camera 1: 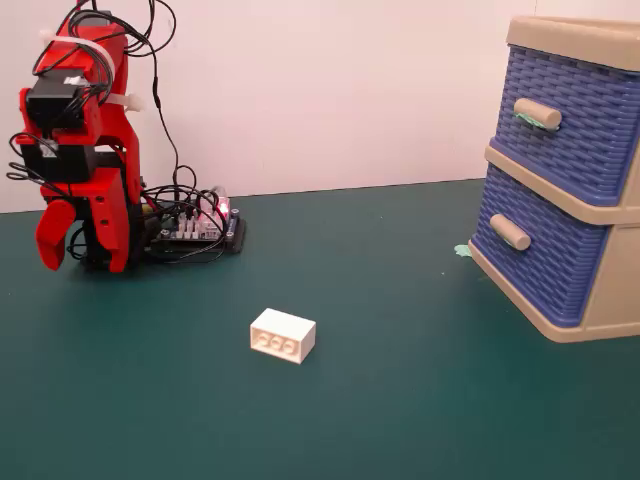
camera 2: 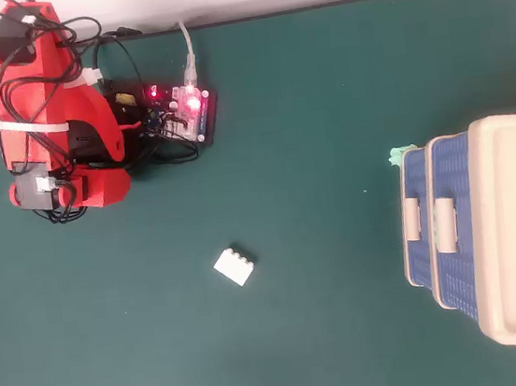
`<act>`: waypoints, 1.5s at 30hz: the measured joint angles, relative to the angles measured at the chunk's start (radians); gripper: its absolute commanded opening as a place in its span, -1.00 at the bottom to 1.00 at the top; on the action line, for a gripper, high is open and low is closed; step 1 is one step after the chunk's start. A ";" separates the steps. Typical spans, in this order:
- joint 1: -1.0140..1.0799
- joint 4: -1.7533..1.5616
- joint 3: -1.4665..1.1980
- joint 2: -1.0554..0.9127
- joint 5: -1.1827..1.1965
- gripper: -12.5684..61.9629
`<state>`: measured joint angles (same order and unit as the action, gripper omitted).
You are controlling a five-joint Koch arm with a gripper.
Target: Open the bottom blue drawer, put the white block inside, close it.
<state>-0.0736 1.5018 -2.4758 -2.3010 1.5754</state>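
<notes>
Arm folded at rest, gripper [camera 1: 57, 238] pointing down just above the table [camera 1: 400, 400], holding nothing; jaws are part open. In the overhead view the gripper [camera 2: 60, 194] is visible at the lower end of the arm body. Block [camera 1: 283, 335] lies on the table right of and nearer the camera than the gripper, well apart, studs facing sideways. Bottom drawer [camera 1: 540, 250] far right of the gripper, closed, plain handle [camera 1: 510, 232]. Circuit board [camera 1: 195, 230] just right of the arm base.
</notes>
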 measured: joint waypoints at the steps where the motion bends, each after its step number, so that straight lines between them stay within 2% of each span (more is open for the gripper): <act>1: 0.000 0.000 0.000 0.000 -0.002 0.25; 12: 0.008 0.000 0.006 0.000 -0.002 0.25; 20: -0.014 0.202 0.560 0.000 0.020 0.25; 24: -0.290 0.202 0.661 0.021 0.252 0.25; 26: -0.549 0.117 0.669 0.055 0.522 0.25; 30: -1.055 -0.313 0.606 0.179 1.127 0.25; 33: -1.198 -0.695 0.505 0.314 1.397 0.25; 37: -1.266 -1.259 0.396 0.514 1.486 0.25; 40: -1.316 -1.766 0.376 0.746 1.486 0.25; 45: -1.345 -2.326 0.420 1.095 1.486 0.24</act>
<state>-1.4189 -0.8237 -2.0555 -1.2057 3.0618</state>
